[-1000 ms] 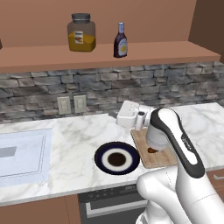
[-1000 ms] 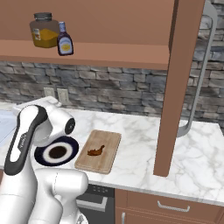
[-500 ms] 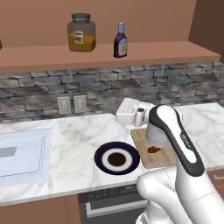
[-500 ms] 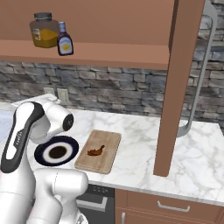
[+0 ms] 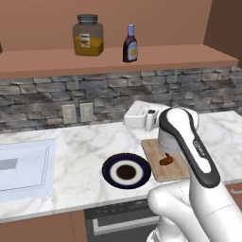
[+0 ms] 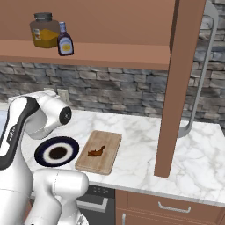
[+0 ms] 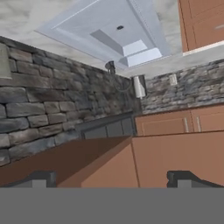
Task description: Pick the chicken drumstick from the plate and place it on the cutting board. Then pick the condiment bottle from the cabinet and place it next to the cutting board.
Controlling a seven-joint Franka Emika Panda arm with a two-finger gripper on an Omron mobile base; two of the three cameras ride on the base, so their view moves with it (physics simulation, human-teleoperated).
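Chicken drumstick (image 5: 166, 160) on cutting board (image 5: 159, 169), board just right of plate (image 5: 126, 171) on counter (image 5: 80, 151). Condiment bottle (image 5: 130, 44) on cabinet (image 5: 142, 57) above, right of jar (image 5: 88, 35). Sink (image 5: 23, 163) far left.

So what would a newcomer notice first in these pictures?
Probably the small reddish-brown chicken drumstick lying on the light tan wooden cutting board, beside the empty round navy plate. Then the slim dark condiment bottle beside the orange-filled glass jar on the reddish-brown wooden shelf.
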